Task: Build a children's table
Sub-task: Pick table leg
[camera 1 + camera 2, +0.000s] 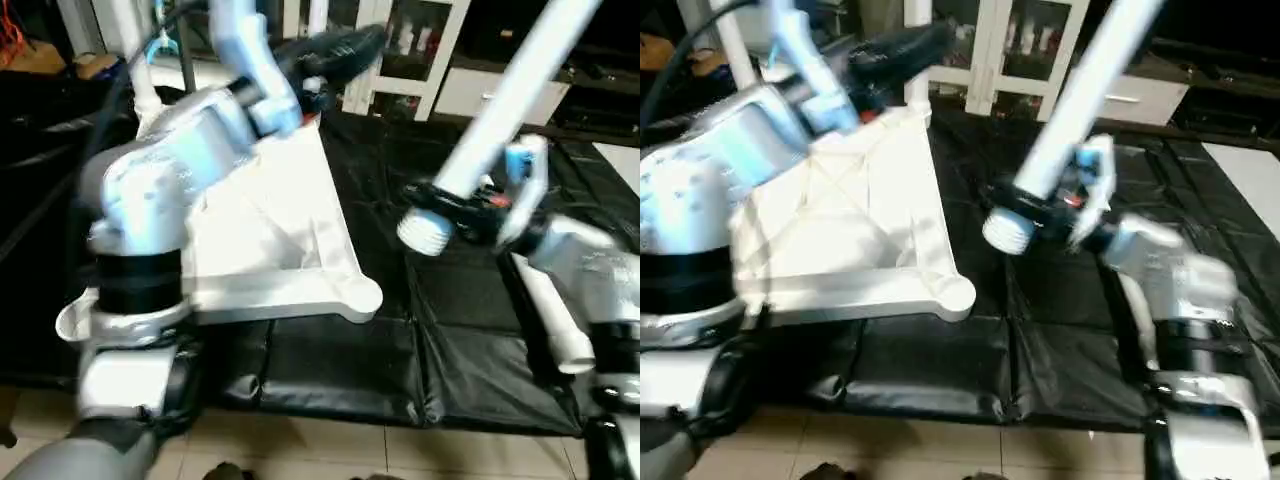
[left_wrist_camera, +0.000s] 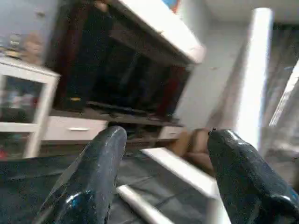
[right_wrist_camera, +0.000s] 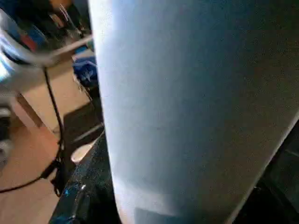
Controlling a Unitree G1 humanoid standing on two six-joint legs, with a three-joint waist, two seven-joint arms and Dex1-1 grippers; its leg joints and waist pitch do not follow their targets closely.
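Nearest to us, a spare leg (image 1: 548, 320) lies on the black mat (image 1: 400, 350) beside our right forearm; a careless sweep of that arm could roll it off the edge. Just beyond it, our right gripper (image 1: 470, 212) is clamped around a second leg (image 1: 490, 120) close above its threaded end (image 1: 425, 232), the tube rising steeply away from us. That long overhang is the main risk: gripped so near one end, the leg can pivot in our fingers, and then the thread would meet a socket crooked and cross-thread or skid off.

The tabletop (image 1: 870, 230) rests underside up on the mat, its near corner socket (image 1: 362, 297) well apart from the held thread. Nothing pins it, so we judge that a sideways push from the leg would slide it instead of seating.

Farther back, our left gripper (image 2: 163, 182) stands open and empty, its fingers (image 2: 93, 177) spread in the air, above the tabletop's far edge. If it lingers there, our left arm (image 1: 170, 170) keeps hiding the far sockets from us.
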